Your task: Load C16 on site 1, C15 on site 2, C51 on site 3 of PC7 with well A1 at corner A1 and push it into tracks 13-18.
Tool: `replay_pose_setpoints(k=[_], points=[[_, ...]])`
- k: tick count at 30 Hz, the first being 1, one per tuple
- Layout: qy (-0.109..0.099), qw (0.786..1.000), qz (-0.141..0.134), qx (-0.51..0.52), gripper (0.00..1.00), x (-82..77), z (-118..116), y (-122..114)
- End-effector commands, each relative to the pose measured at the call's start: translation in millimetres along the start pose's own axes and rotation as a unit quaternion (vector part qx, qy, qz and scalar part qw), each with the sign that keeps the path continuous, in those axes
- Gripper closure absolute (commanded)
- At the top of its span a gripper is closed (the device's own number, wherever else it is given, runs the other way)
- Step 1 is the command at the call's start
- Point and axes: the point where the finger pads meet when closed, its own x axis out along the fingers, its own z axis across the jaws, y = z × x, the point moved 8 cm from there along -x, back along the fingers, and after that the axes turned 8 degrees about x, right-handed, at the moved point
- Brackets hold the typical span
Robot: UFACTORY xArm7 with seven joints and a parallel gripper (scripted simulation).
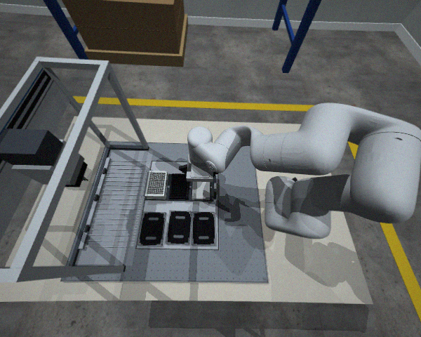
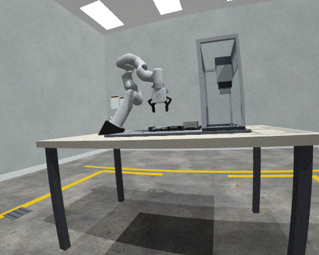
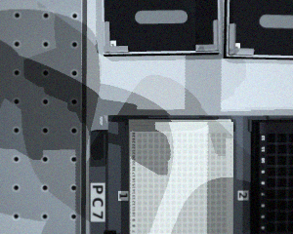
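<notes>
An automated lab in an industrial hall; framed pipetting instrument (image 2: 201,82) on a desk (image 2: 181,141); yellow floor lines (image 2: 132,172).

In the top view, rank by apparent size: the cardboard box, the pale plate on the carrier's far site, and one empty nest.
1. Cardboard box, largest, though cropped by the frame.
2. Empty nest.
3. Pale plate, slightly smaller than the nest; the margin is narrow.

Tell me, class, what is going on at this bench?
A white arm hangs its open, empty pincer above carrier PC7 on the apron. A fine-welled plate lies on site 1, a dark block on site 2. The three nests look emptied. The carrier is not yet in the rails.
</notes>
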Motion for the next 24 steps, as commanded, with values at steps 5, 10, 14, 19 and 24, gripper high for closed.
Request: replay_pose_setpoints(k=[5,10,14,19,24], points=[[-0.001,1.000,0.000,0.000,0.00,-4.1,0.7,-0.1],[-0.001,1.000,0.000,0.000,0.00,-4.1,0.6,-0.1],[-0.001,1.000,0.000,0.000,0.00,-4.1,0.6,-0.1],[-0.001,1.000,0.000,0.003,0.00,-2.2,15.7,19.8],[-0.001,1.000,0.000,0.003,0.00,-1.0,24.8,31.8]])
